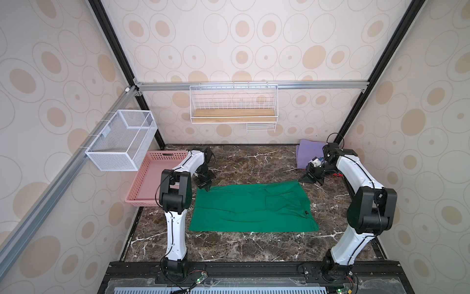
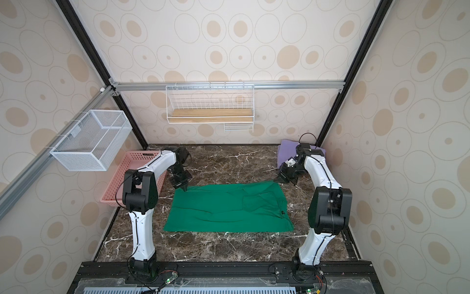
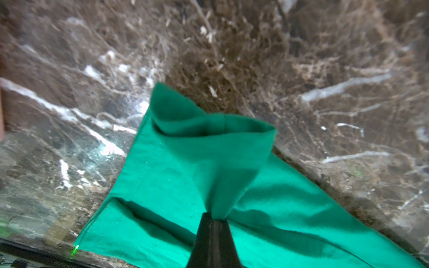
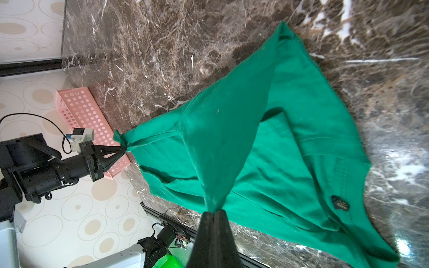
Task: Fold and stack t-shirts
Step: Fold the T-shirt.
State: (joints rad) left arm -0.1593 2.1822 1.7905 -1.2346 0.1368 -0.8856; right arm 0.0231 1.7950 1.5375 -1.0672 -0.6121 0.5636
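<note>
the green shirt (image 1: 251,206) lies spread on the table (image 1: 254,160) between the 2 arms, its outline close to a rectangle in both top views, with an extra layer lying over its right part, so the side folds look already made. the left gripper (image 1: 207,188) is clenched on the far corner nearest the pink basket (image 1: 142,189); the left wrist view shows the cloth drawn up into a pinched peak at the closed tips. the right gripper (image 1: 302,179) is clamped the same way on the other far corner, and the right wrist view shows the far hem stretched between the 2 grips and raised a little off the table, while the near edge rests flat. a purple shirt (image 1: 309,152) sits in the far right corner of the table, apparently folded into a neat pad, so 1 shirt seems finished and set where the stack would grow. a sliver of red cloth (image 1: 337,175) shows behind the right arm, too small to say whether it is folded. judging by this, the task is somewhere near the middle: the green shirt has its cross fold to come, likely by carrying the far edge over to the near edge, then it must go onto the purple shirt. the basket looks empty.
</note>
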